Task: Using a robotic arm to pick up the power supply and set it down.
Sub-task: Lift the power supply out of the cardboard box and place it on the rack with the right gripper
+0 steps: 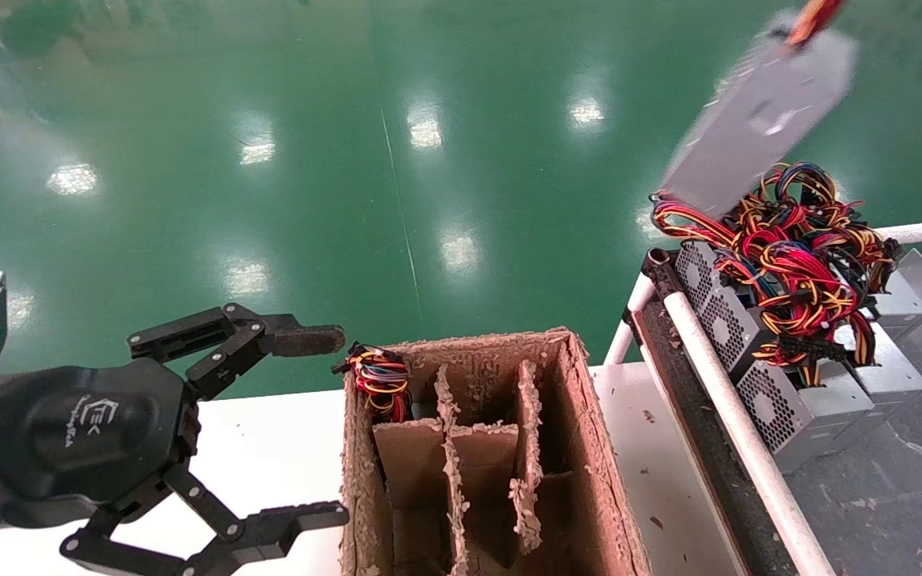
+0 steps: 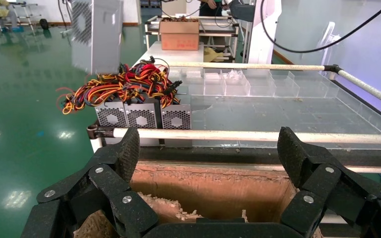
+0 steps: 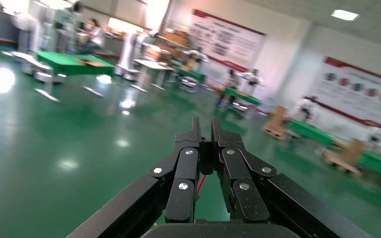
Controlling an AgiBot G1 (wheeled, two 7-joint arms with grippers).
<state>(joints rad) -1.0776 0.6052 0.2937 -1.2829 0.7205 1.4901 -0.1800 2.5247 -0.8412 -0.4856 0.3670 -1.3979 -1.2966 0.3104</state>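
A grey power supply [image 1: 757, 120] hangs tilted in the air at the upper right, above a pile of similar units; it also shows in the left wrist view [image 2: 96, 32]. Its red and orange wires run up out of the head view. My right gripper [image 3: 206, 130] is shut, with a dark piece and a red wire pinched between its fingers; it is outside the head view. My left gripper [image 1: 325, 428] stands wide open at the lower left, beside the cardboard box, holding nothing [image 2: 209, 148].
A brown cardboard box [image 1: 589, 448] with dividers stands in the middle; a wire bundle [image 1: 381, 384] sticks out of its far-left cell. Several grey units [image 1: 781, 400] with tangled wires [image 1: 797, 264] sit behind a white rail [image 1: 733, 416] on the right.
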